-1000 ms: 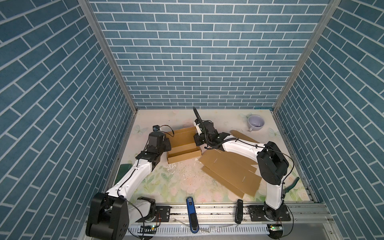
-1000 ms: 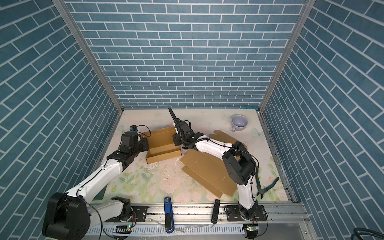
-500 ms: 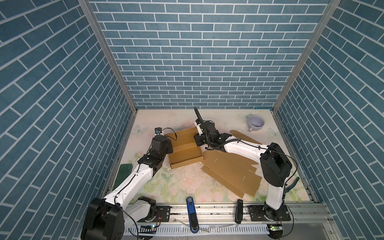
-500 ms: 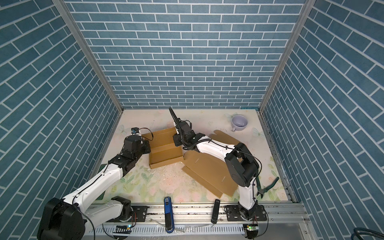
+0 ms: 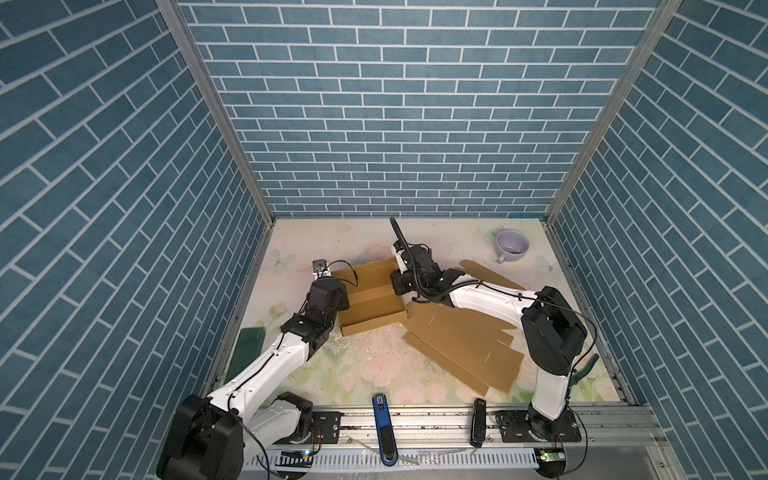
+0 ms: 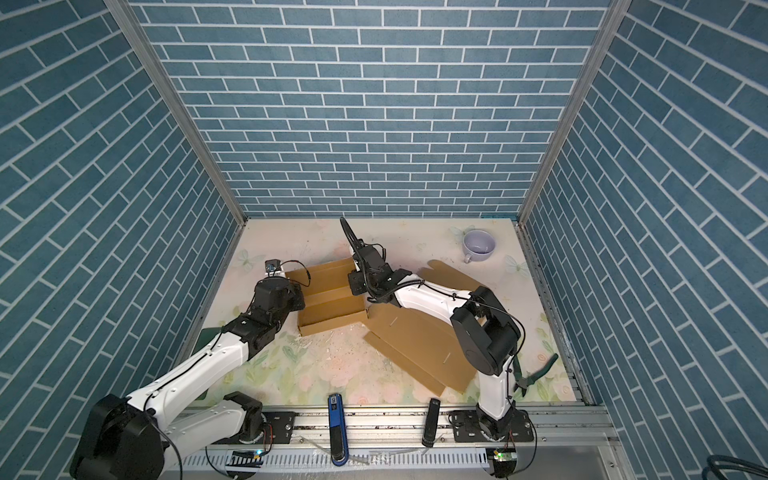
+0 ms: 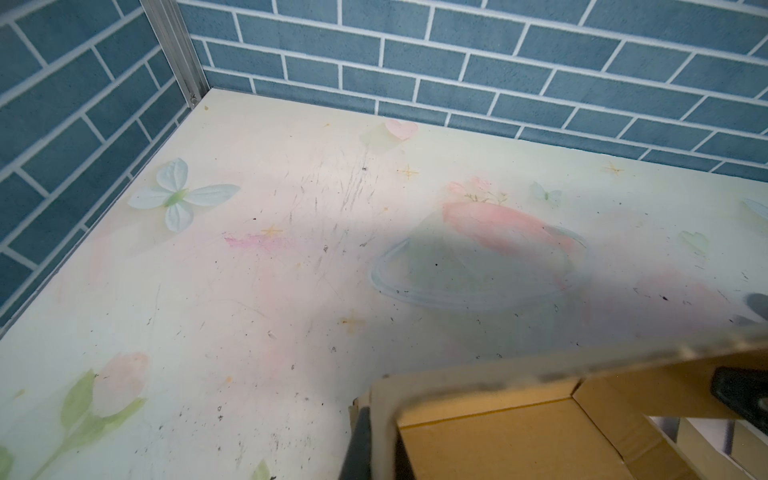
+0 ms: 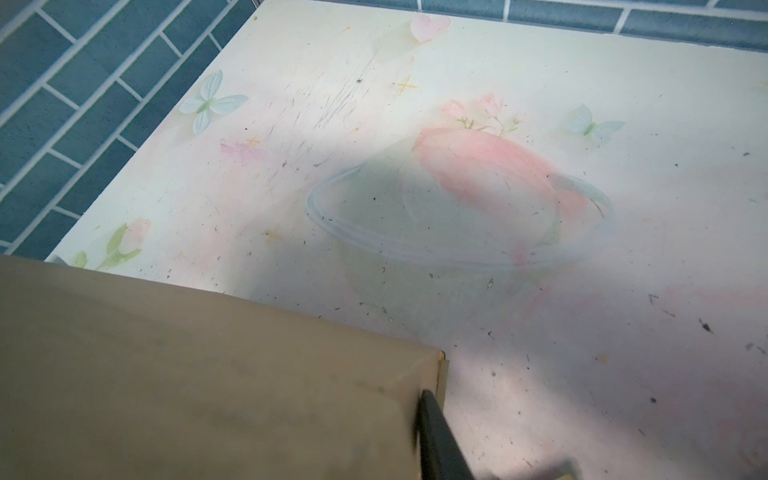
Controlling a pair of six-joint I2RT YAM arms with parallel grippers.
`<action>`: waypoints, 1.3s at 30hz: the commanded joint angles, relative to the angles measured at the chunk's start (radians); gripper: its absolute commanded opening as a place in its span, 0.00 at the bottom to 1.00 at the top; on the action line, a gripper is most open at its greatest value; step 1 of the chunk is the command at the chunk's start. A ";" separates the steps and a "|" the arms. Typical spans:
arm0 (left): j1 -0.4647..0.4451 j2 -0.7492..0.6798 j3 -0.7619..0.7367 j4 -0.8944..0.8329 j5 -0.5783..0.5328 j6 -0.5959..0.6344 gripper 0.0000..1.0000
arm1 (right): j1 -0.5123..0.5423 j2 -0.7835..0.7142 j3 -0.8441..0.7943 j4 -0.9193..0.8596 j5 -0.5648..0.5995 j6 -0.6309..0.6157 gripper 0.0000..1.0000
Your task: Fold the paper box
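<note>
Box (image 5: 374, 309) nudged slightly frontward on the surface (image 5: 365, 365), open, empty, left tool (image 5: 338, 297) clenched on its left wall, right tool (image 5: 400, 286) at its right end, grip unclear, empty cup (image 5: 512, 246) back right

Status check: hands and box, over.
Left hand shut on paper box, far left corner. Right hand at far right corner, grip unclear. Top open. Flat cardboard against its right side.

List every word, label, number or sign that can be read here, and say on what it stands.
None: no text can be read in any view.
On the blue tool at the front rail, any marking is too small to read.
The cardboard box, the flat cardboard sheets and the mug show no print.
</note>
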 commanded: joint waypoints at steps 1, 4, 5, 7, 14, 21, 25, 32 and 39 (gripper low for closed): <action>-0.030 -0.004 -0.026 -0.013 -0.024 -0.017 0.01 | 0.022 -0.030 -0.010 0.014 -0.007 0.031 0.22; -0.048 -0.004 -0.031 -0.006 -0.046 -0.022 0.00 | 0.035 -0.028 -0.014 0.016 0.001 0.038 0.23; -0.053 -0.005 -0.034 -0.005 -0.051 -0.022 0.00 | 0.037 -0.028 -0.017 0.016 0.003 0.042 0.23; -0.061 -0.010 -0.040 0.000 -0.064 -0.024 0.00 | 0.042 -0.031 -0.025 0.016 0.010 0.045 0.22; -0.088 -0.055 -0.085 0.005 -0.093 -0.062 0.00 | 0.059 -0.057 -0.079 0.024 0.039 0.053 0.22; -0.108 -0.100 -0.121 -0.007 -0.125 -0.099 0.00 | 0.071 -0.081 -0.141 0.059 0.062 0.068 0.20; -0.131 -0.111 -0.135 -0.011 -0.146 -0.113 0.00 | 0.078 -0.085 -0.162 0.071 0.066 0.075 0.20; -0.162 -0.106 -0.134 -0.022 -0.186 -0.115 0.00 | 0.083 -0.101 -0.182 0.082 0.076 0.078 0.24; -0.167 -0.100 -0.137 -0.023 -0.203 -0.118 0.00 | 0.080 -0.117 -0.181 0.073 0.093 0.073 0.29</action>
